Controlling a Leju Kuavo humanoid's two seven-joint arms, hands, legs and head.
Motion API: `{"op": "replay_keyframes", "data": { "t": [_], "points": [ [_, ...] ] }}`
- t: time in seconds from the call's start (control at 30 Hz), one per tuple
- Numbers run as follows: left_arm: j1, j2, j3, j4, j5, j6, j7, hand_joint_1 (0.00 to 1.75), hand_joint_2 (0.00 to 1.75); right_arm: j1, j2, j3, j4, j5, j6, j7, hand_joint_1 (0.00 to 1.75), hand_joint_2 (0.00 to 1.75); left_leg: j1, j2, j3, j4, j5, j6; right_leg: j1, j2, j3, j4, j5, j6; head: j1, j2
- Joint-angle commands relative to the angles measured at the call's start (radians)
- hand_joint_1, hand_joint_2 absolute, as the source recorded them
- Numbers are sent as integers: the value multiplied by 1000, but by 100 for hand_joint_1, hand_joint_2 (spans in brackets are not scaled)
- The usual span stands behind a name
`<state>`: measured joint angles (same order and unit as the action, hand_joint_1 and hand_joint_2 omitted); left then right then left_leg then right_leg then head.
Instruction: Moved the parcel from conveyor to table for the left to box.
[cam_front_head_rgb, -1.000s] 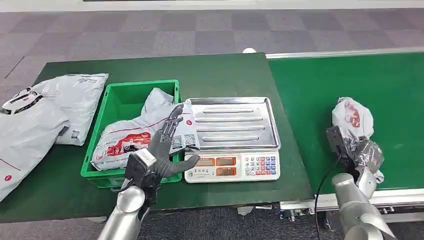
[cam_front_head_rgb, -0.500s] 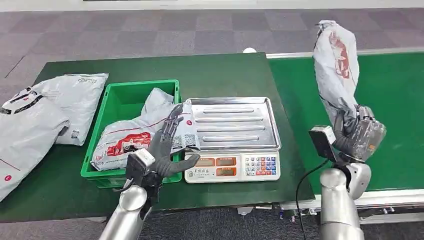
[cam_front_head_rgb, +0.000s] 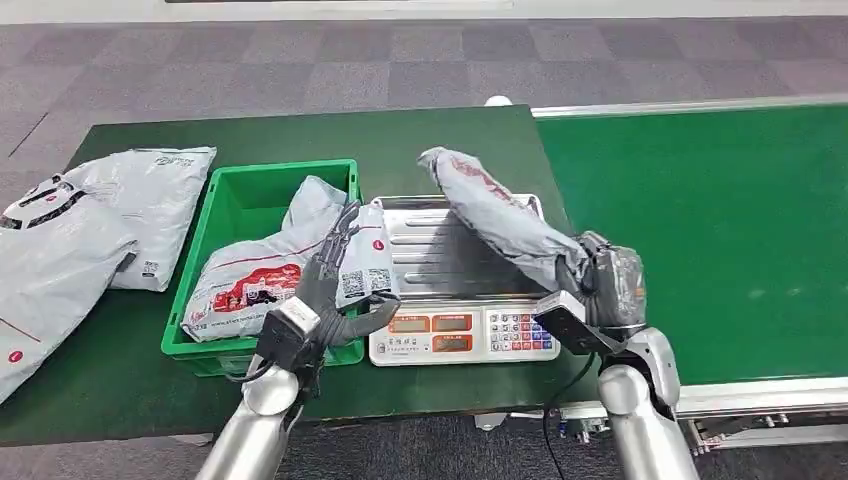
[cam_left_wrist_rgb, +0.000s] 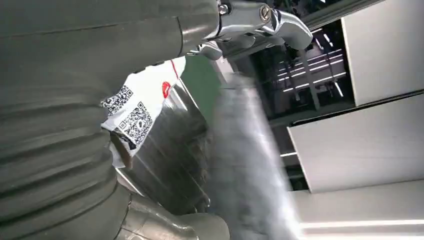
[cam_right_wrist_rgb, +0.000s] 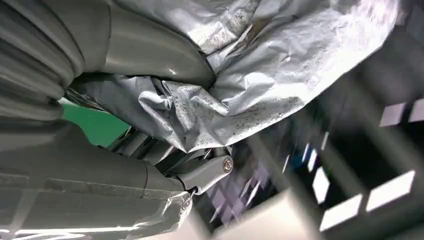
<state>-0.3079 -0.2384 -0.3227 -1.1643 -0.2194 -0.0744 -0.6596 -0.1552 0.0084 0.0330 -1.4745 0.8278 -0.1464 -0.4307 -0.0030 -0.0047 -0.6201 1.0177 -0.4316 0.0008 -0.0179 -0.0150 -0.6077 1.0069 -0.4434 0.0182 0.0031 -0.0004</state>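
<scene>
Grey crinkly plastic is bunching in my right hand (cam_front_head_rgb: 608, 292), which is gripping the soft, light parcel (cam_front_head_rgb: 497, 218) by one end over the scale (cam_front_head_rgb: 466, 268) on the bench (cam_front_head_rgb: 450, 140), while my left hand (cam_front_head_rgb: 325, 300) is waiting open-fingered.

The robot's left silver arm (cam_front_head_rgb: 250, 430) rises from the lower edge of the head view, bent slightly inward, its wrist carrying a small pale camera block. The dark grey left hand (cam_front_head_rgb: 330, 290) is raised with its fingers (cam_front_head_rgb: 341, 238) stretched long and spread apart, the thumb (cam_front_head_rgb: 374, 315) thrust out sideways, and nothing in its hold. The right silver arm (cam_front_head_rgb: 640, 420) comes up from the lower right and leans inward, a black cable hanging by its wrist. The grey right hand (cam_front_head_rgb: 600, 285) has its fingers wrapped tight round one end of a crumpled grey plastic parcel (cam_front_head_rgb: 500, 215); in the right wrist view the thick thumb (cam_right_wrist_rgb: 150, 52) presses into the wrinkled wrapping (cam_right_wrist_rgb: 240, 90).
</scene>
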Motion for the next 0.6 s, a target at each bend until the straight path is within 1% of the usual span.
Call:
{"op": "replay_keyframes", "data": {
  "t": [0.03,0.13,0.17,0.37,0.43,0.47,0.57,0.6],
  "points": [
    [-67,42,6,106,6,-5,-13,0,175,-52,-70,150,166,-5,68,-5,175,175,1,3,4,-2,-1,-1,1,3,4,-3,1,-1,0,0],
    [-75,44,13,119,17,-7,-18,0,175,-70,-82,174,173,-52,118,-40,175,175,1,3,3,-2,-1,-1,1,4,3,-2,1,-1,0,0],
    [-75,44,13,119,17,-7,-18,0,175,-70,-82,174,173,-52,118,-40,175,175,1,2,2,-1,0,-1,1,2,2,-1,0,-1,0,0],
    [-75,44,13,119,17,-7,-18,0,175,-70,-82,174,173,-52,118,-40,175,175,1,3,4,-2,-1,-1,1,4,4,-3,1,-1,0,0],
    [-75,44,13,119,17,-7,-18,0,175,-70,-82,174,173,-52,118,-40,175,175,1,2,2,-1,-1,-1,1,3,2,-1,0,-1,0,0],
    [-78,44,10,122,15,-6,-18,0,175,-68,-82,176,167,-75,137,-50,175,175,1,3,4,-2,-1,-1,1,4,4,-3,1,-1,0,0],
    [-84,49,11,125,28,-11,-22,0,175,-70,-88,195,170,-115,196,-60,175,175,1,2,2,-1,-1,-1,1,3,2,-2,0,-1,0,0],
    [-90,53,4,132,21,-6,-22,0,175,-74,-89,196,173,-122,200,-57,91,175,1,3,4,-2,-1,-1,1,4,4,-3,1,-2,0,0]
  ]
}}
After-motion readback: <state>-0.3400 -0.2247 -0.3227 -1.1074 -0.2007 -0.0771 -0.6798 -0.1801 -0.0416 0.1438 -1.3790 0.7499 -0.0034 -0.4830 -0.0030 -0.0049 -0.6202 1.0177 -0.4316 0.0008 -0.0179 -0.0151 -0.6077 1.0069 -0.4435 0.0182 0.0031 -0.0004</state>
